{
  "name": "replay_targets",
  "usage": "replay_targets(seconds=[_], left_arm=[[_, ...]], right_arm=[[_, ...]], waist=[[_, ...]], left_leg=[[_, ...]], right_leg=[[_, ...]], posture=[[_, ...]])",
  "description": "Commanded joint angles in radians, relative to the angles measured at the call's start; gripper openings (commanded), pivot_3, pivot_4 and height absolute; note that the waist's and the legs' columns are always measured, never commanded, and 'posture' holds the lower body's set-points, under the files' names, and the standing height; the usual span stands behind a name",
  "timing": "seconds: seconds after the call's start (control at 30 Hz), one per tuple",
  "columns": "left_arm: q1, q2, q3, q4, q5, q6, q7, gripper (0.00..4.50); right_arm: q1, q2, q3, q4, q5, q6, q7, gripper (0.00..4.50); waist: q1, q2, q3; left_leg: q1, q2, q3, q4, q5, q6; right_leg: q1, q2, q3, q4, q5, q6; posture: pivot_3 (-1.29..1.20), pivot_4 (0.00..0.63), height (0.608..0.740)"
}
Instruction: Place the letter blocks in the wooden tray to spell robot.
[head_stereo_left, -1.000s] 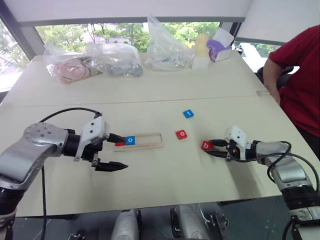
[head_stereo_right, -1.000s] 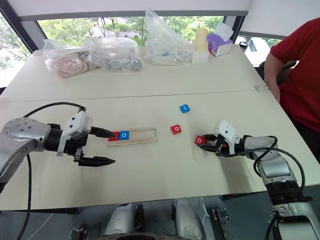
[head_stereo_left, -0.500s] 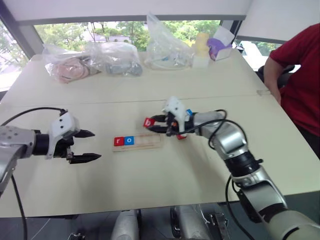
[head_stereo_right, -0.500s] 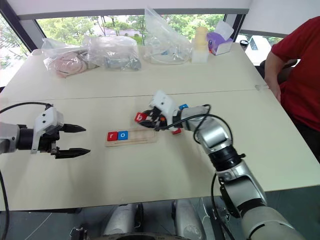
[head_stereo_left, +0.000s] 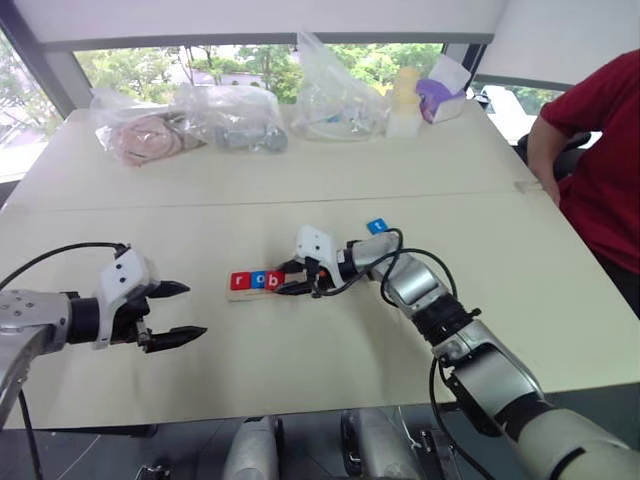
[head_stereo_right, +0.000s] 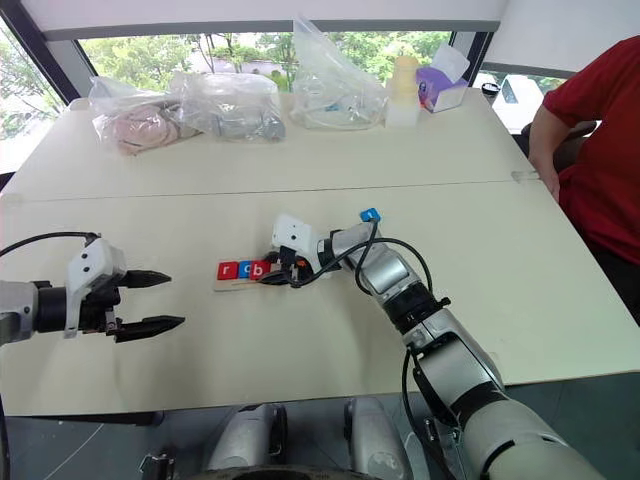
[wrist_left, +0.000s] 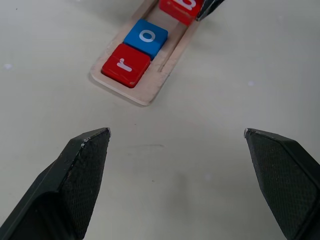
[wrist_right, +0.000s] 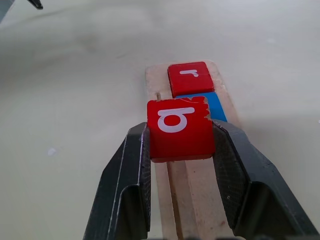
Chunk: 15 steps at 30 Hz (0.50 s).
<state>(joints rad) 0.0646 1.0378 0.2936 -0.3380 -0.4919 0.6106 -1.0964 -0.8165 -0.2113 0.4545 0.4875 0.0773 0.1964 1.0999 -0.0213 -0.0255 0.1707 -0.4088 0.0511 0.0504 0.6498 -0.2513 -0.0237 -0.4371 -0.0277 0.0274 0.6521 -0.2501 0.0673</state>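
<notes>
Right hand (wrist_right: 179, 150) clamped on the red b block (wrist_right: 180, 129), hovering over the wooden tray (head_stereo_left: 245, 296) mid-frame beside r and o, needing lowering and release; left hand (head_stereo_left: 172, 312) gapes idle.

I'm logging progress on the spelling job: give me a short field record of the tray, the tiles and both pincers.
tray: wooden tray on the white table
seated tiles: red r block, then blue o block
held tile: red b block, over the third slot
loose tiles: blue block beyond the right arm
right pincer: shut on the b block
left pincer: open, empty, short of the tray's r end
</notes>
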Motion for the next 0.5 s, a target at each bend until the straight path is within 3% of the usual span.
replay_targets(seconds=[0.03, 0.5], left_arm=[[-0.020, 0.000, 0.025, -0.025, -0.016, 0.010, 0.018, 4.50], [-0.060, -0.035, -0.025, -0.008, 0.002, 0.009, 0.066, 4.50]], right_arm=[[-0.045, 0.011, -0.018, 0.052, -0.024, -0.055, 0.013, 1.13], [-0.127, 0.059, -0.056, 0.233, -0.068, -0.146, 0.021, 1.13]], waist=[[0.000, 0.000, 0.000], [-0.001, 0.000, 0.000]], left_leg=[[0.000, 0.000, 0.000, 0.000, 0.000, 0.000], [0.000, 0.000, 0.000, -0.001, 0.000, 0.000]], right_leg=[[0.000, 0.000, 0.000, 0.000, 0.000, 0.000], [0.000, 0.000, 0.000, 0.000, 0.001, 0.002]], posture=[[0.00, 0.150, 0.738], [0.00, 0.150, 0.738]])
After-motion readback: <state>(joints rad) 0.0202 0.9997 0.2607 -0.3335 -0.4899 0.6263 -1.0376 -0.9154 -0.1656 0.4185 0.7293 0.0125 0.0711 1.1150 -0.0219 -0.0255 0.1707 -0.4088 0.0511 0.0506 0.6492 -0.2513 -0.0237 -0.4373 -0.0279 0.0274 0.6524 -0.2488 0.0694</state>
